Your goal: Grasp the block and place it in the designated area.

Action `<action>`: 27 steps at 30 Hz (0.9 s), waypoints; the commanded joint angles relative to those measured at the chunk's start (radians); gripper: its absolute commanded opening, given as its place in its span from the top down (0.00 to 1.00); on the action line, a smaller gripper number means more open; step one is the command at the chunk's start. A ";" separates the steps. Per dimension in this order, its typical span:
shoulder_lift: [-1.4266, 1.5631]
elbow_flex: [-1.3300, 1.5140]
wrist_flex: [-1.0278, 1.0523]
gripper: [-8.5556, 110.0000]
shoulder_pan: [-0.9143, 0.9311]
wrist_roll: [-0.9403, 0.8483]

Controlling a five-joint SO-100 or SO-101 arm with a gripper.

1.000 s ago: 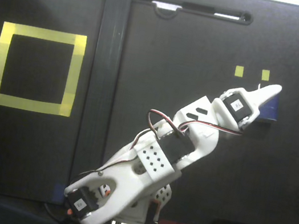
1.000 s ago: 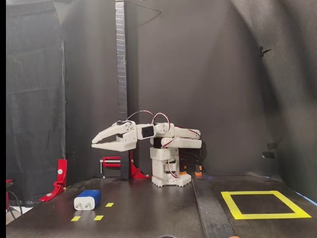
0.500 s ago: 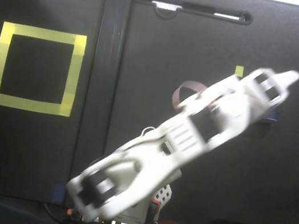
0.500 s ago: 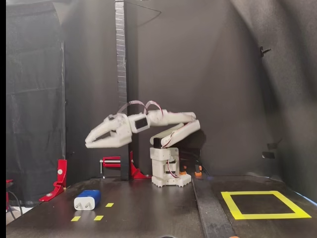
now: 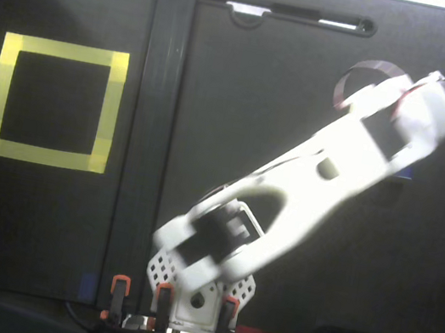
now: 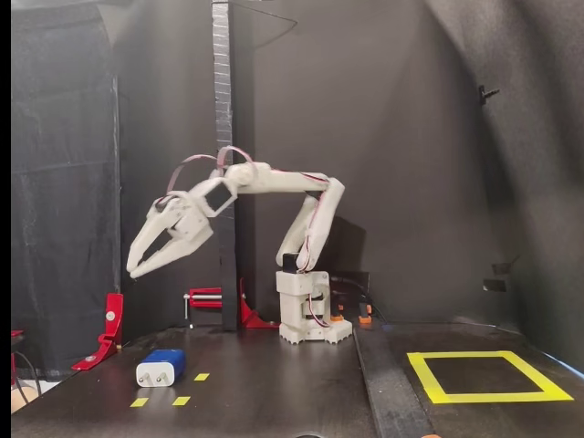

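In the side-on fixed view, the block (image 6: pixel 161 368) lies flat on the tabletop (image 6: pixel 274 392) at the left, beside small yellow tape marks, with the end effector (image 6: pixel 134 265) shut and empty above it. It looks rigid, light and smooth-cased, so grip across its blue flanks, clear of the prongs. The area (image 6: pixel 487 376) lies well apart at the right.

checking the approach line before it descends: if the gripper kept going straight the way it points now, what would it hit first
Seen from the side, the closed gripper points down and to the picture's left. That line seems to meet the black table left of the blue block, near the red clamp, not the block itself; depth is unclear.
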 commanded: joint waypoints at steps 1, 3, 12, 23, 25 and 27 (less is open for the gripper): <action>-0.052 -0.121 0.084 0.93 0.002 -0.011; -0.092 -0.170 0.138 0.93 0.002 -0.018; -0.221 -0.296 0.368 0.93 0.021 -0.109; -0.360 -0.413 0.497 0.93 0.061 -0.178; -0.374 -0.422 0.499 0.93 0.063 -0.183; -0.380 -0.422 0.499 0.93 0.063 -0.193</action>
